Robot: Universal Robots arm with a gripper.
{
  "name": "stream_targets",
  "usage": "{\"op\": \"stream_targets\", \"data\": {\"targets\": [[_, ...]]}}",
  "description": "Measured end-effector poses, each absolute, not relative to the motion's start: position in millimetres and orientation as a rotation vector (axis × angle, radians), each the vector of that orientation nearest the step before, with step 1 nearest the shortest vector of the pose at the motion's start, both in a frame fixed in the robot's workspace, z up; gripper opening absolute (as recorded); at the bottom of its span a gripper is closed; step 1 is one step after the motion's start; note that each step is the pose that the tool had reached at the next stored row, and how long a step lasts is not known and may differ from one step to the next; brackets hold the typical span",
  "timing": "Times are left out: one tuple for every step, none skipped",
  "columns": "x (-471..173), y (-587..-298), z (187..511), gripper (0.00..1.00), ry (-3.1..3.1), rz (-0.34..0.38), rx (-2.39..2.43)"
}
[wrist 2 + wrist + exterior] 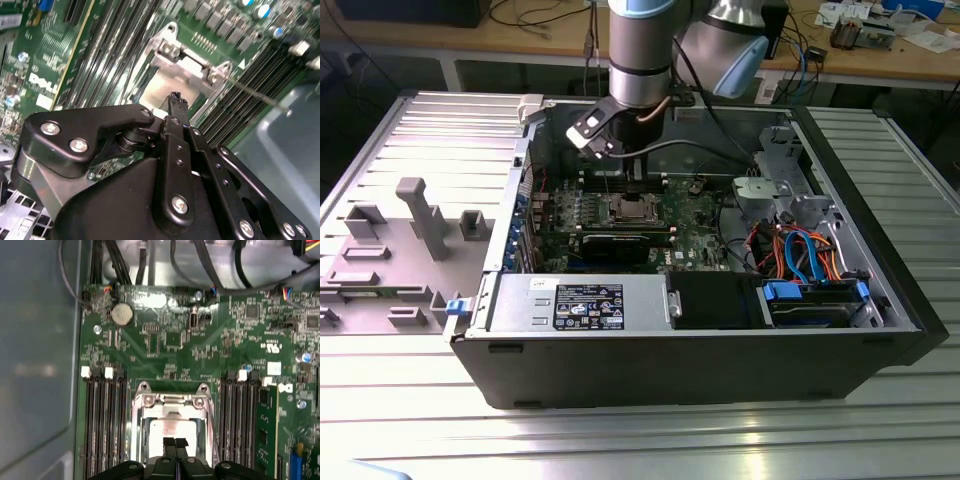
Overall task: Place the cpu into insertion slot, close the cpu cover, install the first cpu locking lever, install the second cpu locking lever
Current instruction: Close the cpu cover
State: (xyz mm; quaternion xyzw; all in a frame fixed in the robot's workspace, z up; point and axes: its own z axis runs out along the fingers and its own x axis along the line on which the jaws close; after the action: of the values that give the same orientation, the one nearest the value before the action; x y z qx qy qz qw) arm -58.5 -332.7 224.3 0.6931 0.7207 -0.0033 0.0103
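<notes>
- Looking down into the open black computer case [720,370] on the ribbed silver metal bench [620,440], grey robot arm [640,50] reaching in from above.
- Holding the black two-fingered gripper [174,442] just above the socket, with fingertips [169,445] pressed tight together.
- Spotting the small flat square silver-grey cpu [172,429] seated in the socket on the green circuit board [170,347], right beneath those gripper tips.
- Seeing the thin square brownish-silver metal cpu cover [172,412] lying down over the socket, framing the chip through its window, hinge end pointing toward the round silver coin battery [122,314].
- Noting rows of long black memory slots [102,430] flanking the socket on both sides.
- Catching, in the second wrist view, a thin silver wire lever [255,94] sticking out from a socket corner and slanting across the slots.
- Picking out a grey moulded plastic fixture block [415,215] on the bench, on the exterior view's left of the case.
</notes>
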Motion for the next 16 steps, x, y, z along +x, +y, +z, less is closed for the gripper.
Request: {"op": "stream_targets", "data": {"targets": [[-60.0,-332.7,223.9,0.11,2.25,-0.011,2.163],[-62.4,-332.8,223.4,0.11,2.25,-0.01,2.163],[-64.0,-332.8,223.1,0.11,2.25,-0.01,2.163],[-66.2,-332.7,222.8,0.11,2.25,-0.01,2.163],[-68.1,-332.8,222.5,0.11,2.25,-0.011,2.163],[-69.2,-332.8,222.3,0.11,2.25,-0.011,2.163],[-69.4,-332.8,222.3,0.11,2.25,-0.011,2.163],[-69.4,-332.8,222.3,0.11,2.25,-0.011,2.163],[-69.5,-332.8,222.3,0.11,2.25,-0.011,2.163],[-69.9,-332.8,220.5,0.11,2.25,-0.011,2.163],[-71.5,-332.8,217.5,0.11,2.254,-0.01,2.16],[-73.2,-332.8,216.0,0.11,2.256,-0.01,2.158],[-73.7,-332.8,215.4,0.11,2.257,-0.01,2.157],[-74.1,-332.8,214.3,0.11,2.258,-0.01,2.156],[-74.2,-332.8,212.5,0.11,2.259,-0.01,2.155],[-74.2,-332.8,211.2,0.11,2.259,-0.01,2.154]]}}
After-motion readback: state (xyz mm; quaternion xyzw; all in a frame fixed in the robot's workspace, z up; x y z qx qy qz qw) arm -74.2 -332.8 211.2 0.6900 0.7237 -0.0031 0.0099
